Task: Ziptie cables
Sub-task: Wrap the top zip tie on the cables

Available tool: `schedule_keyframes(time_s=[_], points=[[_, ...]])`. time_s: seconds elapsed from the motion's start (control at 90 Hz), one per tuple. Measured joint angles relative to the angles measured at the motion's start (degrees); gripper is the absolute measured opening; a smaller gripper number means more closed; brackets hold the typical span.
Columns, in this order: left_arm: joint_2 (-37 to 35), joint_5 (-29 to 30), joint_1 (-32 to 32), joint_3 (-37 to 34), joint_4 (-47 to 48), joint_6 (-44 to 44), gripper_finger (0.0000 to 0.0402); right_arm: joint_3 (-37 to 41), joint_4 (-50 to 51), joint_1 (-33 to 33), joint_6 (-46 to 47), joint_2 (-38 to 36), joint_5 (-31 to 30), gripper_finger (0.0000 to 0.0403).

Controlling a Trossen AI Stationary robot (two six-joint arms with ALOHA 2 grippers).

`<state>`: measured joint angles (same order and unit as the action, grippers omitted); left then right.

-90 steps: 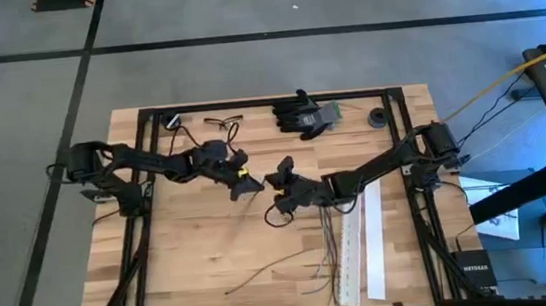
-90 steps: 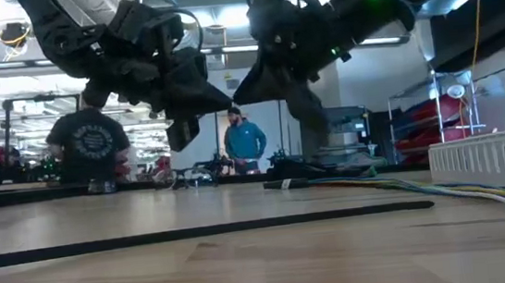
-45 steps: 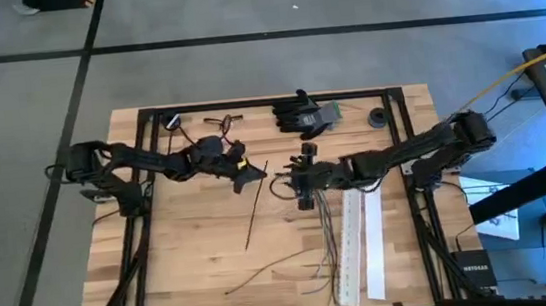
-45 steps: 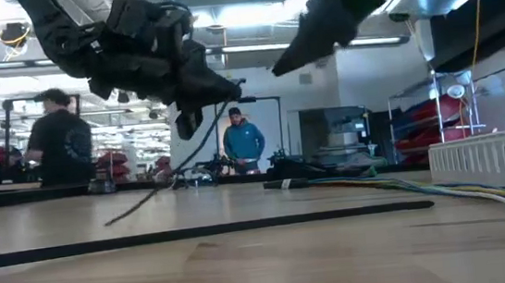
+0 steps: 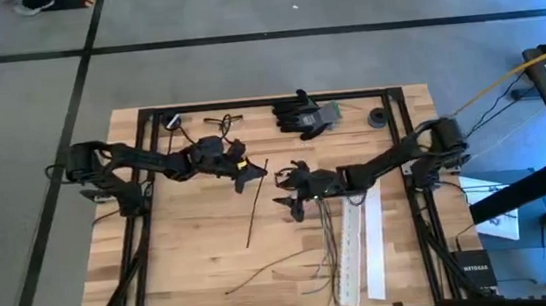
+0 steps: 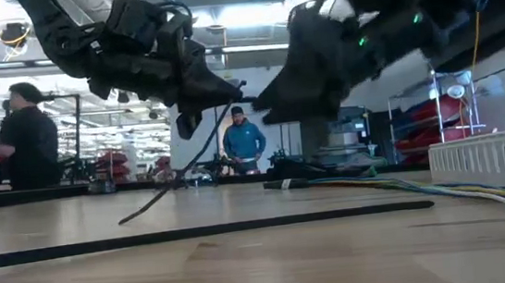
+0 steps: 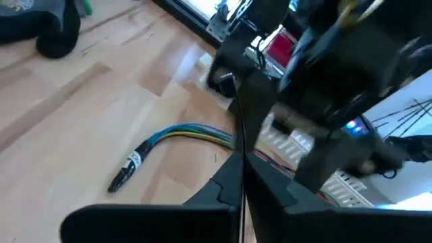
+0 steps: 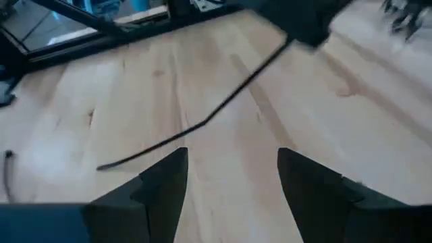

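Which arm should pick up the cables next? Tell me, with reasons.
The right. The right gripper is open and empty, and it hovers just beside the top end of the cables. The left gripper is shut on the zip tie, farther from the cables.

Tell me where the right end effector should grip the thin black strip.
Probably its raised middle, coming from the right arm's side. The thin black strip, pinched by the left end effector, slants down to the table; the open right end effector is nearby.
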<state>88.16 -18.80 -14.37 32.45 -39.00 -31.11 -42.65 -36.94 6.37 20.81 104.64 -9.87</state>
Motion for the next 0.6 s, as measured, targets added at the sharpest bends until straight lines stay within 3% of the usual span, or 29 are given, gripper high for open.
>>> schedule_keyframes(time_s=[0.311, 0.467, 0.6], points=[[0.0, 0.0, 0.0, 0.0, -2.9, 0.6, 0.0, -6.5, -7.9, -0.1, -1.9, 12.6, 3.1, 0.0191], [0.0, 0.0, 0.0, 0.0, -3.8, 1.0, 0.0, -6.3, -5.4, 0.4, -13.1, 12.8, 3.0, 0.0167], [0.0, 0.0, -0.3, 0.0, -3.8, 0.9, 0.0, -6.5, -5.2, 2.2, -28.6, 12.8, 2.3, 0.0158]])
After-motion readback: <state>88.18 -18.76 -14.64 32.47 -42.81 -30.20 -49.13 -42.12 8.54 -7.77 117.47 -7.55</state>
